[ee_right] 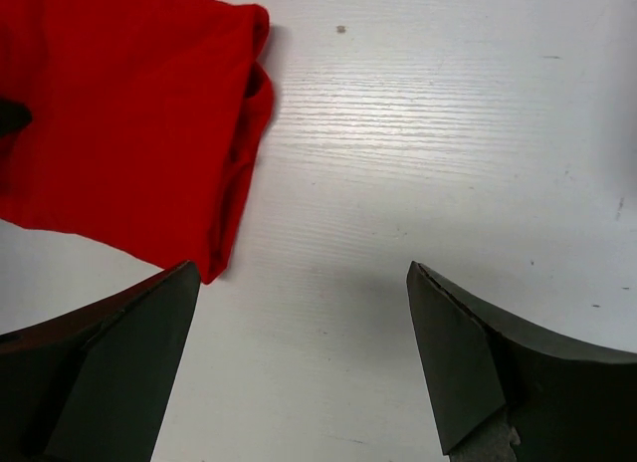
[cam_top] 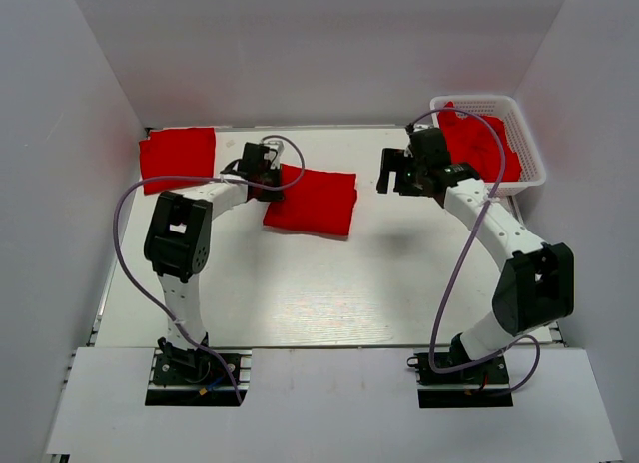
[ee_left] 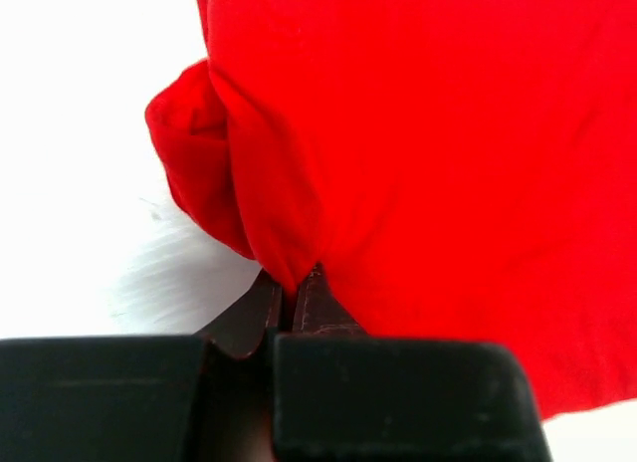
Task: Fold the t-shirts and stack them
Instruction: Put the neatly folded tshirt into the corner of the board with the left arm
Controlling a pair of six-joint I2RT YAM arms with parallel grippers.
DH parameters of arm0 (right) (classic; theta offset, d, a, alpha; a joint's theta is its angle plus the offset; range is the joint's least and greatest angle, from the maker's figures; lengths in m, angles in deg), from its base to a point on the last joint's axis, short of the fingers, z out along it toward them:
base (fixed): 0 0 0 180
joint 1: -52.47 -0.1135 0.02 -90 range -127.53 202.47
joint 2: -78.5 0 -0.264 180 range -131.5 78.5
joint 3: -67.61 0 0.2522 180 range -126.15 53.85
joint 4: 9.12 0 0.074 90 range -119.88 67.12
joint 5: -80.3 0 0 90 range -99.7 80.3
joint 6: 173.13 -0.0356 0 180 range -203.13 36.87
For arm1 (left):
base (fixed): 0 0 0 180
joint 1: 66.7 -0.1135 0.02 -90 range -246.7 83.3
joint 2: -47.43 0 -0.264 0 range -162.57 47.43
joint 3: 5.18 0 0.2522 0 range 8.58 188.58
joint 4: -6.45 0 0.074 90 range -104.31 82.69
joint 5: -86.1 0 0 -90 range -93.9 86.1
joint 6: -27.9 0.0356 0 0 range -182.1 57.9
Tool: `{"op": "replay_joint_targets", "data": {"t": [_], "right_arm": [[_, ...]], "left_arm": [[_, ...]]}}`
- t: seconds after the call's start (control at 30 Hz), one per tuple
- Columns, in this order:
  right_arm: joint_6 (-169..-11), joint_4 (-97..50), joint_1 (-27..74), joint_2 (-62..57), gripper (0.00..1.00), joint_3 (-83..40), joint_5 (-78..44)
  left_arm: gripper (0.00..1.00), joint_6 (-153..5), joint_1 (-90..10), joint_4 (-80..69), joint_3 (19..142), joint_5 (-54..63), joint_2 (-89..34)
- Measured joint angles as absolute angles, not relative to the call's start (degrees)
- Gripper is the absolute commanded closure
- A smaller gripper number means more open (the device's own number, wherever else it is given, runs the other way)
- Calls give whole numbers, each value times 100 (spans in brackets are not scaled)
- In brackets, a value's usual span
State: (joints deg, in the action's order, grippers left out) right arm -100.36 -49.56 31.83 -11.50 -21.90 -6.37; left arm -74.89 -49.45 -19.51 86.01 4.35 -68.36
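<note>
On the table (cam_top: pixel 329 283), left claw (ee_left: pixel 294 283) pinching t-shirt (ee_left: pixel 428 133) edge, right claw (ee_right: pixel 304 270) spread

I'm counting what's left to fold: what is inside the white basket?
Bunched red t-shirt cloth lies in the basket. How many pieces that is, and the basket's floor, cannot be seen: the cloth covers them and a cable crosses in front.

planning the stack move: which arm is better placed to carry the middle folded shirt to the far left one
Probably left: the left pincer is shut on the middle shirt, nearer the far-left shirt. The right pincer hangs open, empty.
</note>
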Motion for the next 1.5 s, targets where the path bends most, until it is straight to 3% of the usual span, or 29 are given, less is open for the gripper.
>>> {"op": "replay_joint_targets", "data": {"t": [0.33,0.87,1.5], "right_arm": [[-10058,-4713,3185,-691,10,-1829,-99],[-9914,-4542,3185,-1100,10,-2087,177],[-9765,-4772,3185,-2243,10,-3379,-132]], "left_arm": [[100,-6567,-5074,-2692,10081,-52,-6646],[100,-4626,-5941,-3195,11838,-170,-7059],[100,-3815,-7198,-3435,12308,-76,-7240]]}}
